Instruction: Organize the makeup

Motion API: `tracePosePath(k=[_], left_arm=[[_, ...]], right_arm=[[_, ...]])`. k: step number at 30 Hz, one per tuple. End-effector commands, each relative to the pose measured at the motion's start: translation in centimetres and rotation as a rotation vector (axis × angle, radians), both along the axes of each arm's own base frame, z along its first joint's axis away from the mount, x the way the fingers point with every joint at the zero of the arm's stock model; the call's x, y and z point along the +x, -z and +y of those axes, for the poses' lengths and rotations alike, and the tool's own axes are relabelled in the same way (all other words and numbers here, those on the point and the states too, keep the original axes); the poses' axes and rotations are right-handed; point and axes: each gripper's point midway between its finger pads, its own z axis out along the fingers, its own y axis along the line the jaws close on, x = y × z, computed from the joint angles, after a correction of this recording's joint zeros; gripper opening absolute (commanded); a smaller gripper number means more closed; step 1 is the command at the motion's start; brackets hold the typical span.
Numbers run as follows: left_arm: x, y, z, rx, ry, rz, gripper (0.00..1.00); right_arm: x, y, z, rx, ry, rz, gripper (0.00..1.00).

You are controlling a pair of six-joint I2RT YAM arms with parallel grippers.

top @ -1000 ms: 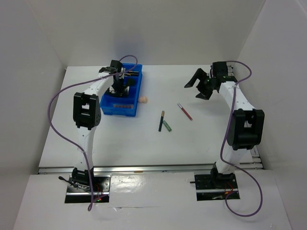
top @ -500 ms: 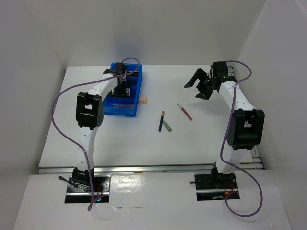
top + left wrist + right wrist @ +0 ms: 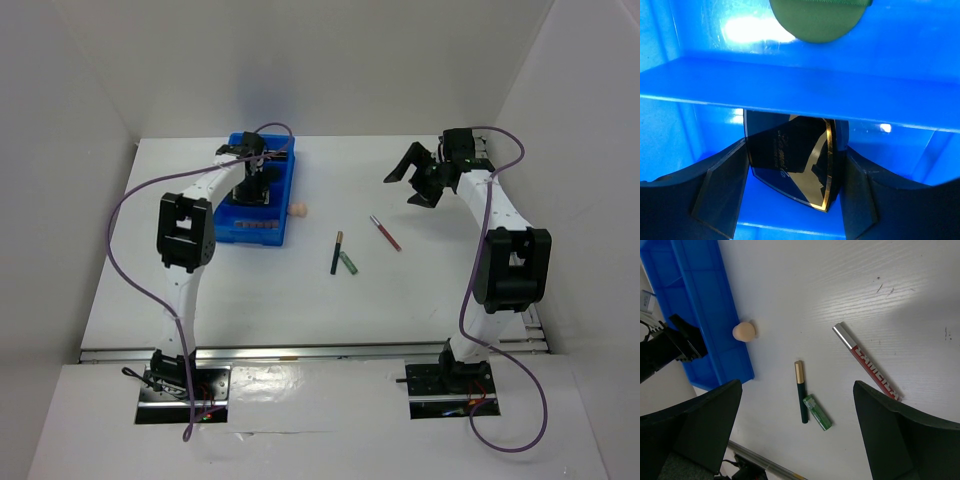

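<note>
left end effector [image 3: 792,160] inside blue plastic tray [image 3: 790,80], straddling shiny black gold-edged square compact [image 3: 785,172], can't tell if clamped, right end effector [image 3: 797,405] gaping wide

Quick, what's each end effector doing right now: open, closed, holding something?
Left end effector: around the dark compact; grip cannot be told.
Right end effector: open, empty.
</note>
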Motion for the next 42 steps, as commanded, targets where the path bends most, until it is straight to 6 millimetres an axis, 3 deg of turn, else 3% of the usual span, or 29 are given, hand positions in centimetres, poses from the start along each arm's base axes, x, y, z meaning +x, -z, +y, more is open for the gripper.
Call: tracePosePath(k=[1, 4, 15, 18, 25, 33, 35, 37, 38, 39, 42], left_arm=[[-0.5, -5.7, 0.2, -0.007, 0.004, -0.062, 0.00], [-0.2, -8.1, 0.1, -0.017, 0.004, -0.108, 0.00], [-0.1, -13.8, -1.0, -0.094, 0.031, -0.209, 0.00], [-1.2, -13.7, -0.5, -0.077, 0.024, -0.189, 0.00], [-5.6, -9.5, 0.5, -0.054, -0.026, -0.037, 0.00], [-7.6, -7.2, 0.1, -0.020, -0.064, 0.015, 0.00], [-7.8, -7.1, 0.5, 0.023, -0.087, 0.008, 0.10], [-7.8, -7.1, 0.5, 0.047, -0.085, 0.000, 0.31], [-7.6, -7.6, 0.6, 0.050, -0.097, -0.008, 0.50], [-7.3, -8.0, 0.3, 0.055, -0.091, -0.026, 0.61], [-6.4, -9.8, 0.1, 0.042, -0.085, -0.074, 0.82]], right_arm=[[1.1, -2.2, -0.1, 0.011, 0.000, -0.075, 1.00], [1.0, -2.6, -0.1, 0.011, -0.001, -0.084, 1.00], [0.6, -3.1, -0.1, 0.005, -0.007, -0.106, 1.00], [0.3, -3.6, -0.1, 0.004, -0.007, -0.116, 1.00], [-0.2, -4.2, -0.1, 0.004, -0.007, -0.136, 1.00], [-0.7, -4.5, -0.1, -0.002, -0.013, -0.141, 1.00], [-0.7, -4.5, -0.1, -0.002, -0.013, -0.141, 1.00], [-0.7, -4.5, -0.1, -0.002, -0.013, -0.141, 1.00], [-0.7, -4.5, -0.1, -0.002, -0.013, -0.141, 1.00], [-0.8, -4.9, -0.1, -0.002, -0.013, -0.150, 1.00], [-1.1, -4.9, -0.1, -0.002, -0.013, -0.150, 1.00]])
